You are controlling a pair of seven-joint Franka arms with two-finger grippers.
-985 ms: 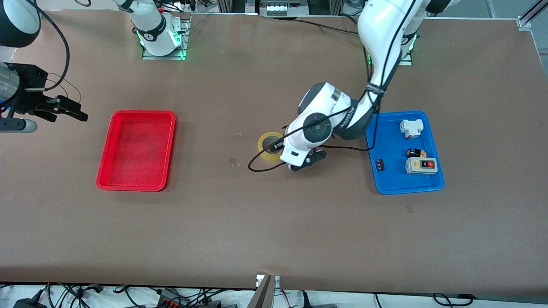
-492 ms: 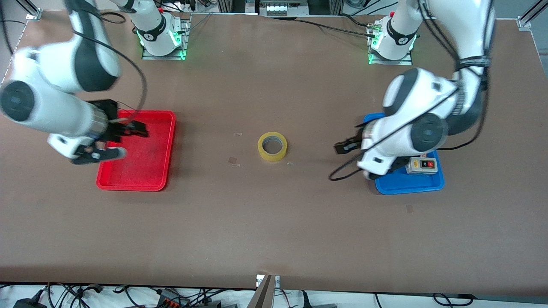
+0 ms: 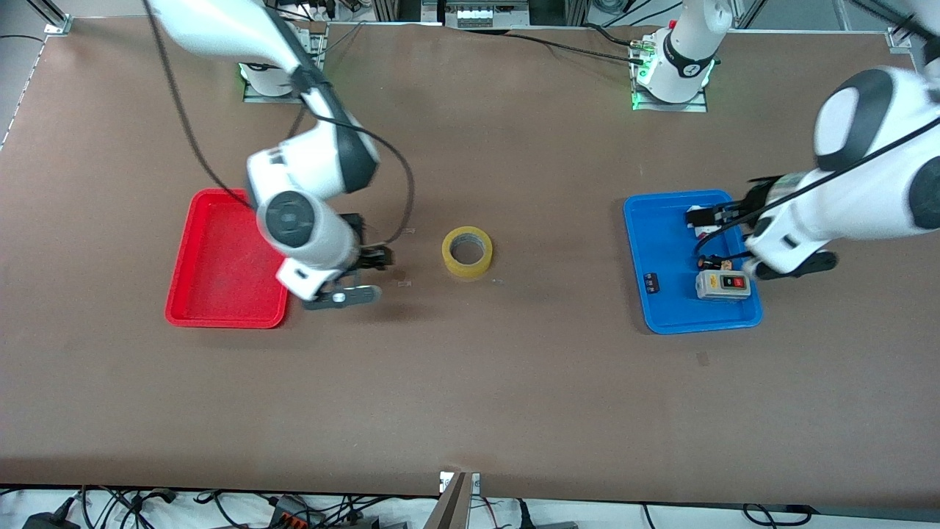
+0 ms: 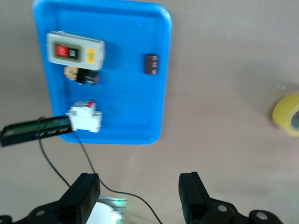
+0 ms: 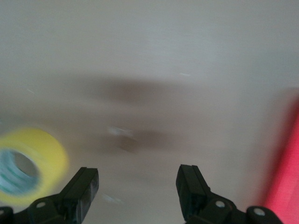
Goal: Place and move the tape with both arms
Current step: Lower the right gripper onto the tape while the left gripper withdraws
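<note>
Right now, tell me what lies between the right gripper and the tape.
Front view: only bare table with small tape scraps between the open right gripper and the tape.

One tape roll, two trays: red, blue; two arms.

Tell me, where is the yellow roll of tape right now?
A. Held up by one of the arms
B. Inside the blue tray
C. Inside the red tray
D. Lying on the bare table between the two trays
D: the tape lies flat on the table, between the red tray and the blue tray, with neither tool touching it.
</note>
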